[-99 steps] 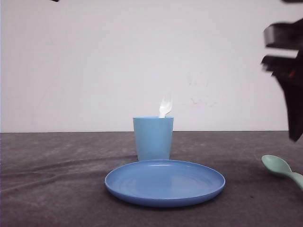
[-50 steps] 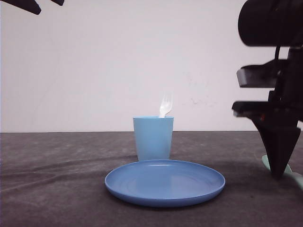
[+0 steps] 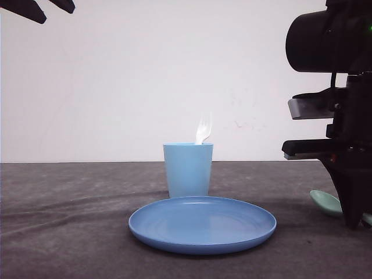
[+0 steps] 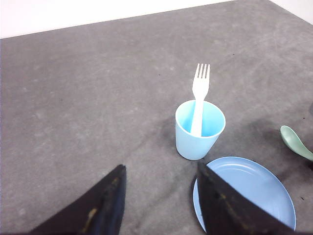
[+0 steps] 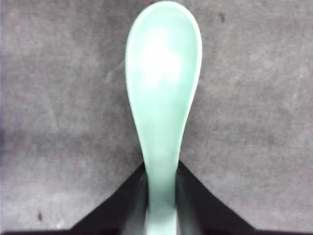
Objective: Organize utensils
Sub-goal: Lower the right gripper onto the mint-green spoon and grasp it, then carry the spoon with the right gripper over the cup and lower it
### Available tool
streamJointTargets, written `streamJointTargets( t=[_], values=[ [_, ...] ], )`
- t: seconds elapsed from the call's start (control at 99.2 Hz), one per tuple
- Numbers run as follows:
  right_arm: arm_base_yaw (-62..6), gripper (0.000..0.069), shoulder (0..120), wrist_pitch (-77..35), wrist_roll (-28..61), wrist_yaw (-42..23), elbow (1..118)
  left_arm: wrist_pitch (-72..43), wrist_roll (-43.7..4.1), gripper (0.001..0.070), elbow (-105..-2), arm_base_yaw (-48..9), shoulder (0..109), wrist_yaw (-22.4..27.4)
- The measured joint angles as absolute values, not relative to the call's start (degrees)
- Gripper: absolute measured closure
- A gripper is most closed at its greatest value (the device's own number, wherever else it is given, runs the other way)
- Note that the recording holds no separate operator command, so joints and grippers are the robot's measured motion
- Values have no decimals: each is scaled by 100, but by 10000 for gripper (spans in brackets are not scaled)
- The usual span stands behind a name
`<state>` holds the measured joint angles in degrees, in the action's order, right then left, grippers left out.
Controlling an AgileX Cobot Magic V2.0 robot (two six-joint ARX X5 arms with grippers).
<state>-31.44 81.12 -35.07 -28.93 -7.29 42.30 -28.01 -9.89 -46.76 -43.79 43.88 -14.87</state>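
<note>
- The fork (image 4: 200, 98) stands upright in the cup (image 4: 199, 129), handle down, tines above the rim; in the front view the tines (image 3: 203, 129) poke over the cup's (image 3: 188, 170) top.
- The plate (image 3: 202, 224) lies on the grey bench (image 3: 70, 221) just in front of the cup, apart from it.
- The spoon (image 5: 163, 93) lies on the bench, well to the right of the plate; its bowl (image 3: 325, 202) shows beside the right arm.
- The right gripper (image 5: 161, 196) is down at the bench, its fingers (image 5: 190, 196) narrow and pressed against both sides of the spoon's handle.
- The left gripper (image 4: 159, 205) hangs high over the bench, near the cup and plate, with fingers (image 4: 105, 205) spread wide and nothing between them.
</note>
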Motion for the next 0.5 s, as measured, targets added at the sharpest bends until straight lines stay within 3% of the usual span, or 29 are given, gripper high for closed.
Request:
streamJointTargets(
  t=[0.303, 0.504],
  values=[
    [-3162, 612, 7813, -3548, -2823, -805, 4278, -2958, -989, 438, -4676, -4379, 4388, -1487],
    [-3422, 612, 7137, -3452, -2561, -1197, 5052, -2974, -991, 438, -4676, -4379, 4388, -1487]
  ],
)
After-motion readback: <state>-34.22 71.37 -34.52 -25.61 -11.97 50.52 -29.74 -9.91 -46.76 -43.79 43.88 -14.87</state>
